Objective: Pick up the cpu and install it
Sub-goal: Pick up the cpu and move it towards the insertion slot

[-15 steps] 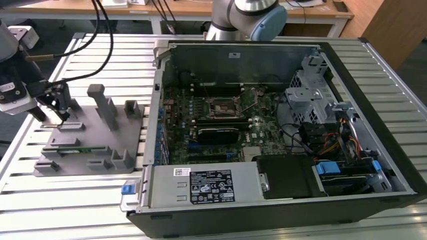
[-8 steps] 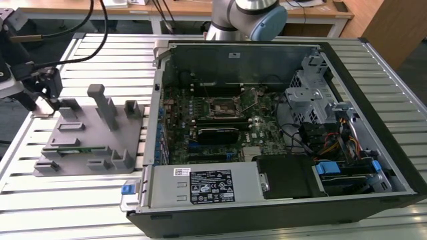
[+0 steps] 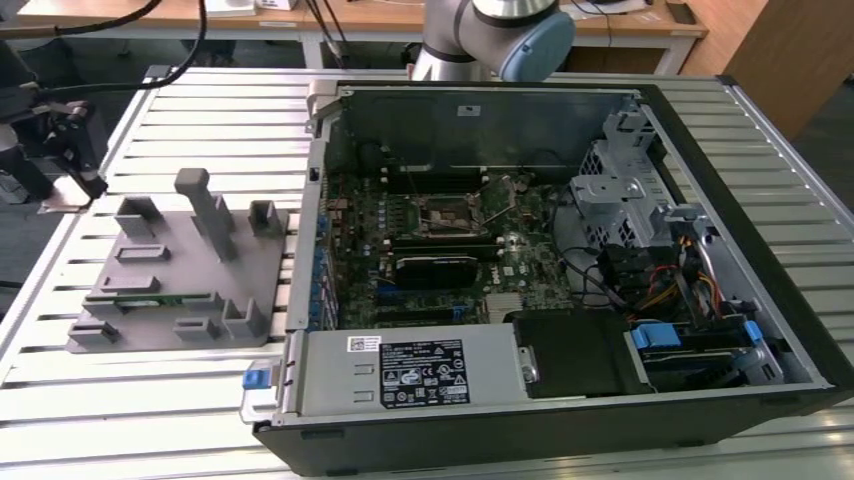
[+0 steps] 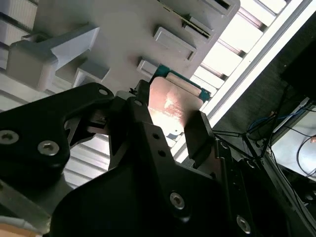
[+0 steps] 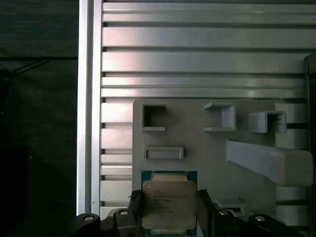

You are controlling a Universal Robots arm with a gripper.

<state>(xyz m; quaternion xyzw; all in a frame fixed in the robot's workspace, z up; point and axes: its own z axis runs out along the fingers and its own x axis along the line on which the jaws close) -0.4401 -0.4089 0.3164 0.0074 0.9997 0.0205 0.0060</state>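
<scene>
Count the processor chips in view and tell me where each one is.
1. The processor chip is clamped between the fingers of the gripper, over the gray holder plate, as seen in both wrist views. Others could lie hidden inside the open computer case.

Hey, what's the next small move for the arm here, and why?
Probably lift the chip higher before carrying it across toward the open computer case. The tool seems closed on the cpu, held over the grey fixture, and the motherboard socket looks empty.
</scene>
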